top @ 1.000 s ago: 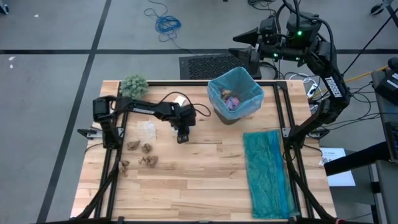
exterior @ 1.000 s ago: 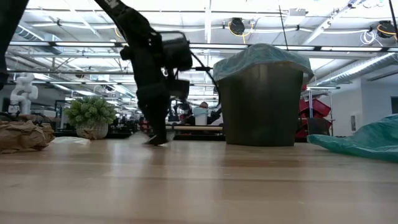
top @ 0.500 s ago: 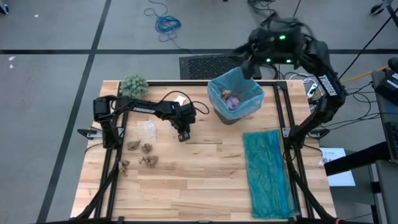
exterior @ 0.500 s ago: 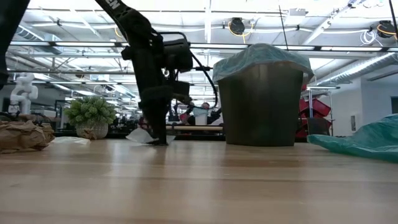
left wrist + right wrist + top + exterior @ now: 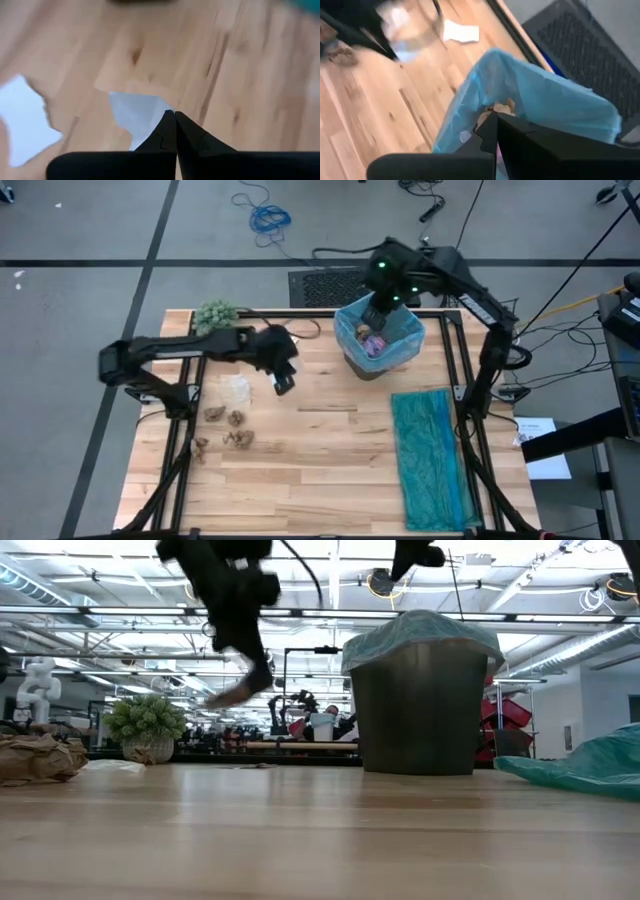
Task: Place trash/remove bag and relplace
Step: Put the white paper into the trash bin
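The left gripper (image 5: 283,384) is clamped on a white paper scrap (image 5: 137,114), lifted clear of the table (image 5: 330,460), apparently to carry it toward the bin (image 5: 378,332). The right gripper (image 5: 372,318) hangs over the bin's far side with its fingers pressed together; whether it pinches the light blue bag (image 5: 405,320) cannot be told, though it seems placed to gather the liner. The bag lines the bin, folded over its rim, with some trash (image 5: 368,340) already inside. Brown wads (image 5: 228,428) still lie on the table's left part, and another white scrap (image 5: 25,120) lies flat there.
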### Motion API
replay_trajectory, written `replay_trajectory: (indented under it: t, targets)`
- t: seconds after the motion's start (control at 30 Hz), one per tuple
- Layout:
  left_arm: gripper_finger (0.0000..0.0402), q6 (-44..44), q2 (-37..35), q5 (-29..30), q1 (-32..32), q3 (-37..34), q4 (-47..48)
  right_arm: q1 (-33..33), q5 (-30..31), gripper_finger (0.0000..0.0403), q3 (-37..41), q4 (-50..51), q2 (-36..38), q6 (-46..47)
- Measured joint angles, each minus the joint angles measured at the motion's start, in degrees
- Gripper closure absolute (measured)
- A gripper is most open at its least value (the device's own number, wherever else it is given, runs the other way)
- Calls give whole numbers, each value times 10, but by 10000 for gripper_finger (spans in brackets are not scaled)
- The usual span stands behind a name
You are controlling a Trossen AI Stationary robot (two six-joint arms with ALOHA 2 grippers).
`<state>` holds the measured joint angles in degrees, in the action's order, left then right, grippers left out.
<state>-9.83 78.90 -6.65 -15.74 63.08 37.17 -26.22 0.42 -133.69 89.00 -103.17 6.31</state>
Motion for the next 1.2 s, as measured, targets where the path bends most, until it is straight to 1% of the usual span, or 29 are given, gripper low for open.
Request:
replay_trajectory:
  t: [0.17,0.27,0.33,0.4,0.5,0.63,0.73,0.9,1.03,1.2]
  targets:
    - [401,-18,-66,4,-12,55,-12,1,-3,403,0,-3,-14,1]
    - [401,-19,-72,6,-22,106,-48,1,-5,403,0,-3,-14,1]
    - [401,-19,-61,6,-28,141,-90,1,-5,403,0,-2,-10,6]
    - [401,-19,-40,-4,-34,179,-141,1,-5,403,0,0,-1,11]
    - [401,-19,9,-23,-43,236,-168,-1,-5,403,0,6,16,22]
    - [401,-19,84,-46,-53,307,-176,-1,-7,403,0,10,42,41]
    - [401,-19,138,-75,-54,355,-196,-1,-16,403,0,10,65,63]
    - [401,-18,210,-98,-52,434,-203,0,-22,403,0,10,100,99]
    - [401,-15,247,-99,-55,470,-205,1,-21,403,0,10,128,124]
    - [402,-19,288,-113,-56,479,-203,1,-18,403,0,10,142,126]
